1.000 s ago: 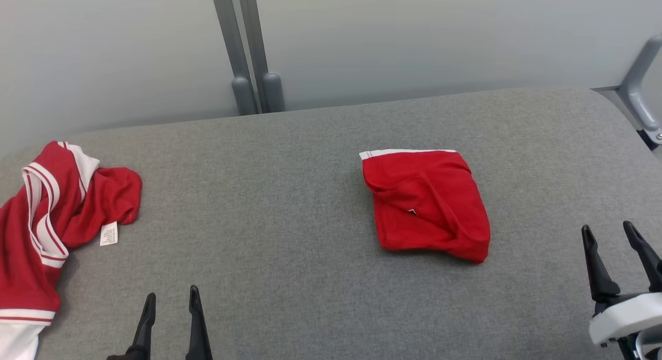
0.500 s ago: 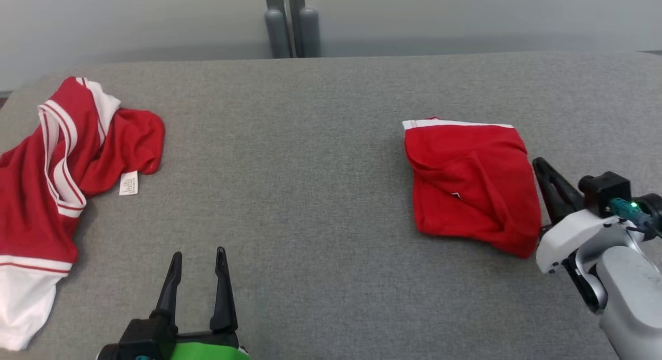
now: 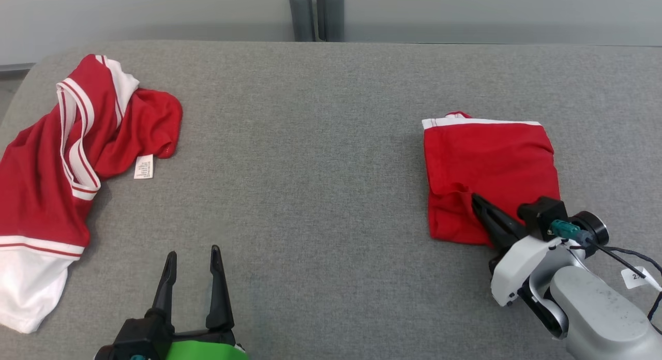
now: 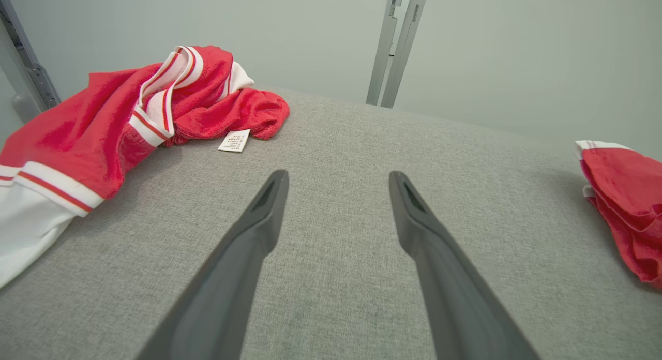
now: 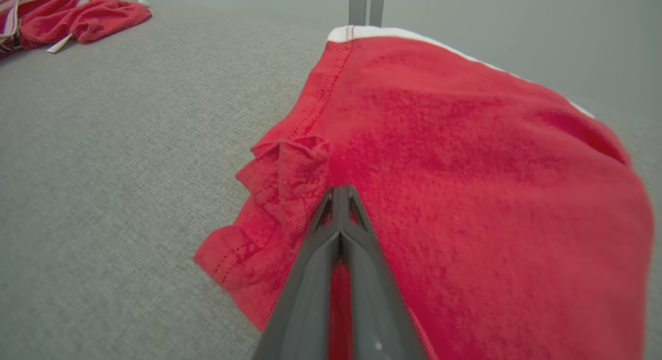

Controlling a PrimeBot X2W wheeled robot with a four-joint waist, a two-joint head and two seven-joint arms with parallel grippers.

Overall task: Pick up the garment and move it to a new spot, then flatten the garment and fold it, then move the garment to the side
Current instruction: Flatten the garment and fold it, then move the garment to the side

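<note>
The folded red garment (image 3: 491, 161) with a white hem at its far edge lies on the right half of the grey padded table (image 3: 310, 168). My right gripper (image 3: 476, 198) reaches in from the near right and is shut on the garment's near edge, with red cloth pinched between the fingers. The right wrist view shows the shut gripper (image 5: 339, 190) amid bunched cloth of the garment (image 5: 465, 168). At the table's near left, my left gripper (image 3: 191, 254) stands open and holds nothing. In the left wrist view the left gripper (image 4: 336, 176) is spread over bare table, with the garment (image 4: 626, 194) far right.
A second red-and-white garment (image 3: 62, 158) lies crumpled at the table's left end, with a white label (image 3: 144, 167) showing. Two grey posts (image 3: 315, 13) stand behind the far edge. A wide stretch of bare table separates the two garments.
The head camera has tilted and shifted. My right gripper has come in from the right side, open a second ago, and shut on the folded garment's near edge. The left gripper stays open.
</note>
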